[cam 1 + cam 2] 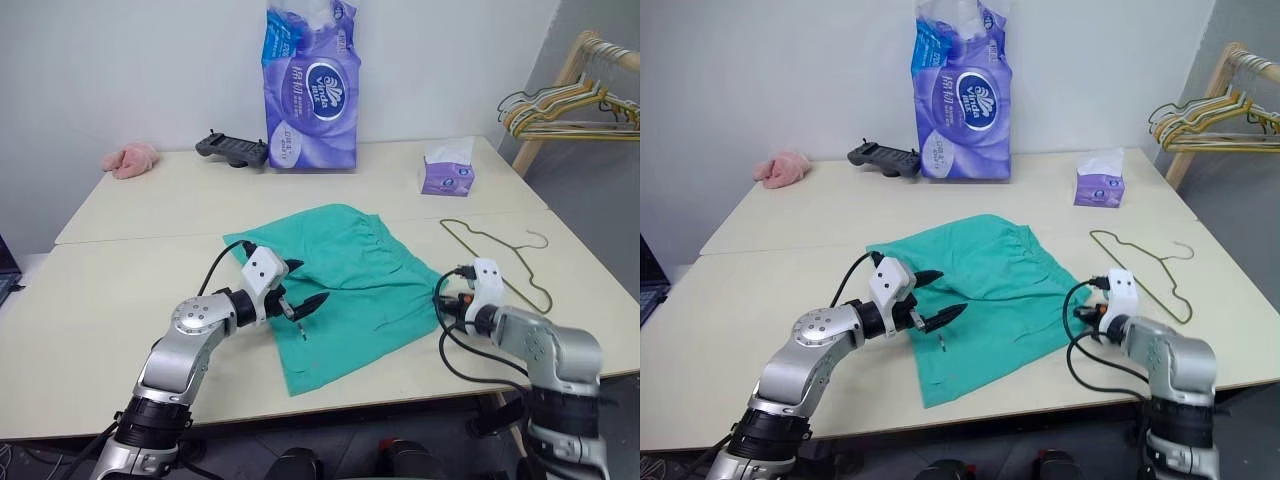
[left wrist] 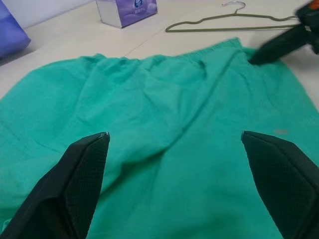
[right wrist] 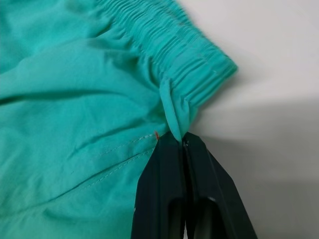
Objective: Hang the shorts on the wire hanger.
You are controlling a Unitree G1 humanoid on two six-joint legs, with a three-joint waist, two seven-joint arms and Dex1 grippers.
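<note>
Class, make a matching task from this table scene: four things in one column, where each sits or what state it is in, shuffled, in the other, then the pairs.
1. shorts
2. hanger
3. left gripper
4. right gripper

A. jaws wide open, over the fabric
B. spread flat mid-table
C. pinching the waistband corner
D. lying on the table beside the shorts

Pairs: 1-B, 2-D, 3-A, 4-C

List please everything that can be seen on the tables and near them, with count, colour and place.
shorts: one, teal-green, flat on the near table
wire hanger: one, olive-gold, right of the shorts
tissue box: one, purple, far table, right
tissue pack: one, purple, against the wall
controller: one, black, left of the pack
cloth: one, pink, far left
hangers: several, mixed colours, on a wooden rack, right
left gripper: black, open over the shorts
right gripper: black, pinching the waistband corner
</note>
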